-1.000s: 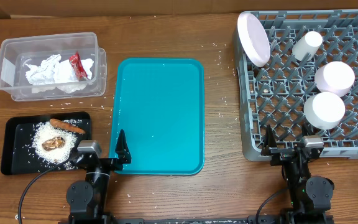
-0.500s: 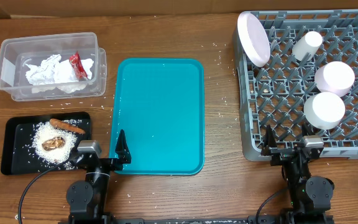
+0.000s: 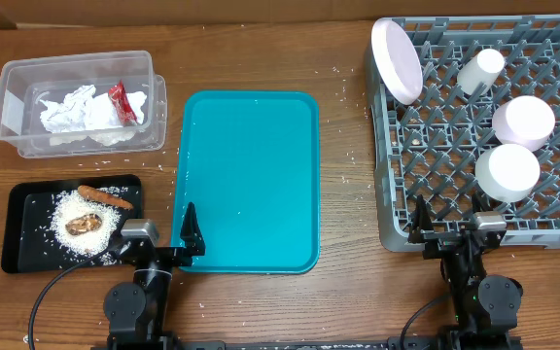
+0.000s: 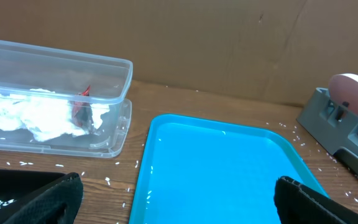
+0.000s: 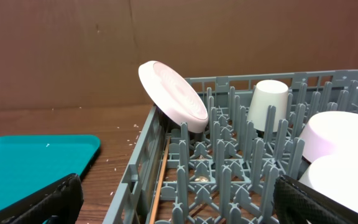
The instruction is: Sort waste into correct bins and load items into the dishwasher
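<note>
The clear tub (image 3: 13,107) at the back left holds crumpled white paper (image 3: 69,110) and a red wrapper (image 3: 122,102). On the black tray (image 3: 25,239) lie rice (image 3: 66,209), a brown lump (image 3: 83,225) and a carrot stick (image 3: 105,196). In the grey rack (image 3: 385,194) stand a plate (image 3: 397,60), a cup (image 3: 480,70) and two bowls (image 3: 523,122) (image 3: 507,171). A chopstick (image 5: 160,180) lies along its left wall. My left gripper (image 3: 166,238) is open at the teal tray's near edge. My right gripper (image 3: 452,231) is open at the rack's near edge. Both are empty.
The large teal tray (image 3: 251,180) lies between the bins and the rack, with nothing on it. Loose rice grains (image 3: 343,92) are scattered on the wooden table around the tray and the black tray. A brown cardboard wall (image 4: 229,43) stands behind the table.
</note>
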### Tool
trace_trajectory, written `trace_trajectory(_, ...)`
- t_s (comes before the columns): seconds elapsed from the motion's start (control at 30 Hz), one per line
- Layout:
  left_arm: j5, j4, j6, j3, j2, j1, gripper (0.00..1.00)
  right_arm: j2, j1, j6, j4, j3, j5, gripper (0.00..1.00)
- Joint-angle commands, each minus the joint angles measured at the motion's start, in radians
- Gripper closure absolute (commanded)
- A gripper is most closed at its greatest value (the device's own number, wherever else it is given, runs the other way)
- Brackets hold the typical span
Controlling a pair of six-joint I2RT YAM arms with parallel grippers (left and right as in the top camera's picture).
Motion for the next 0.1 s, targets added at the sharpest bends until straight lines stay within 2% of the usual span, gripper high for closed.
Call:
trace_trajectory(0.0, -0.008, -0.002, 0.019, -0.004, -0.011, 0.007, 0.0, -0.012, 0.006, 0.0, 0.006, -0.01, -0.002, 0.0)
trace_trajectory(0.07, -0.008, -0.002, 0.019, -0.004, -0.011, 0.007, 0.0, -0.012, 0.006, 0.0, 0.006, -0.01, -0.002, 0.0)
